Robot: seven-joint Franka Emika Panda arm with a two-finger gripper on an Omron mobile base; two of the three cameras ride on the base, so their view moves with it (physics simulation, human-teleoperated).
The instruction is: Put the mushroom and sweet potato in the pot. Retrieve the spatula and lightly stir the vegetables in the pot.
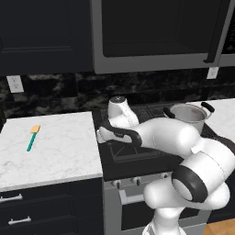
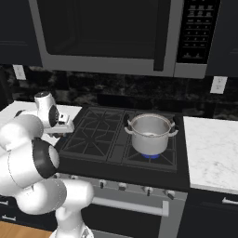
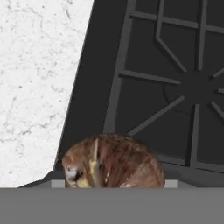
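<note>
The hand (image 1: 102, 134) hangs over the left edge of the stove (image 2: 100, 135), beside the white counter (image 1: 55, 147). Its fingers are clamped on the sweet potato, the brown mottled lump at the bottom of the hand view. The pot (image 2: 149, 133) sits on the stove's front right burner. The spatula (image 1: 33, 137) lies near the counter's left edge.
</note>
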